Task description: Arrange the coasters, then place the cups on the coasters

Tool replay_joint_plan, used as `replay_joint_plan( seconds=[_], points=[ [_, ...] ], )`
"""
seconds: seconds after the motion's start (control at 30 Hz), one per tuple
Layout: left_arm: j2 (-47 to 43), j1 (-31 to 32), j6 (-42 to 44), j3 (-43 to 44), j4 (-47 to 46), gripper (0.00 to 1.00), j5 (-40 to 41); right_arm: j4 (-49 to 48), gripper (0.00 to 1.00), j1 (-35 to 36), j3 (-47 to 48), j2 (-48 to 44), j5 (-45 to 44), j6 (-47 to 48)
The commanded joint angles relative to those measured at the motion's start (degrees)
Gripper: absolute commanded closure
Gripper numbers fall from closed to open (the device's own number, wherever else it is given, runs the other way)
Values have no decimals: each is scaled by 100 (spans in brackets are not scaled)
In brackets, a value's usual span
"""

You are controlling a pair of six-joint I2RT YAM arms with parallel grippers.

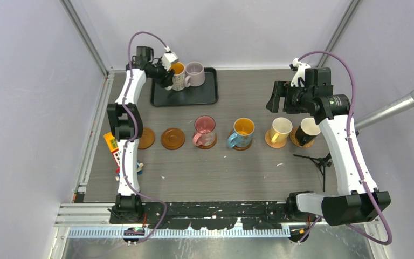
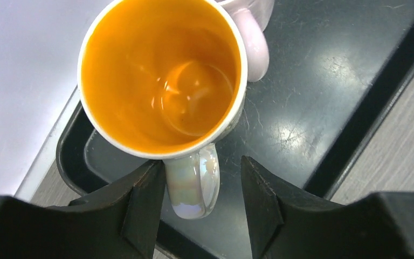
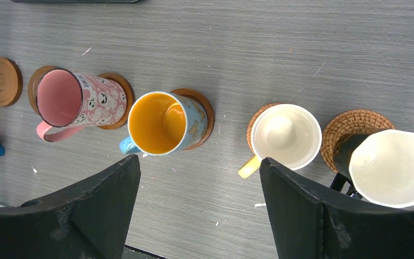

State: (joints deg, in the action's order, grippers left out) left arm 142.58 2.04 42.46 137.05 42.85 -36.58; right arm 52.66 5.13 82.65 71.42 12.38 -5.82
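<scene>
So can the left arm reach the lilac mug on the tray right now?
Probably not directly: the white mug with the orange inside stands between the left gripper and the lilac mug.

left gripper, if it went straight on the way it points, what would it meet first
The handle of the white mug, which sits between the left gripper's fingers; past that, probably the black tray, though depth is unclear.

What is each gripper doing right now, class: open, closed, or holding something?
Left gripper: open, astride the handle of the white mug with orange inside, not clamped.
Right gripper: open, holding nothing.
</scene>
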Motion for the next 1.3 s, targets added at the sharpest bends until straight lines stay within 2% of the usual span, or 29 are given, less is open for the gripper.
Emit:
replay_joint_plan(
  seconds=[0.0, 0.17, 0.3, 0.33, 0.5, 0.63, 0.8, 0.93, 1.07, 1.27],
  points=[
    [285, 214, -160, 495, 225, 45, 698, -173, 14, -6, 163, -53, 58, -15],
    [385, 229, -526, 516, 16, 47, 931, -126, 14, -7, 147, -134, -5, 20],
    [432, 226, -727, 524, -8, 53, 753, -129, 14, -10, 129, -154, -8, 24],
    [434, 226, -777, 524, -30, 56, 699, -124, 14, -12, 139, -154, -8, 21],
    [367, 226, -1264, 524, -299, 84, 599, -101, 14, -8, 185, -155, -7, 31],
    [112, 224, -1676, 345, -591, 99, 666, -95, 14, -12, 175, -197, 8, 22],
    [-579, 173, -2157, -393, -1085, 100, 1009, -106, 14, -14, 144, -289, 42, 14],
    [-1327, 83, -2582, -1634, -1879, 100, 1145, -214, 15, -10, 22, -407, 92, -26],
    [-1962, 77, -2584, -2716, -2299, 100, 1118, -258, 15, -6, -151, -532, 116, 1],
    [-2790, 52, -2760, -3888, -2914, 100, 1221, -309, 15, -4, -323, -680, 184, 56]
  ],
)
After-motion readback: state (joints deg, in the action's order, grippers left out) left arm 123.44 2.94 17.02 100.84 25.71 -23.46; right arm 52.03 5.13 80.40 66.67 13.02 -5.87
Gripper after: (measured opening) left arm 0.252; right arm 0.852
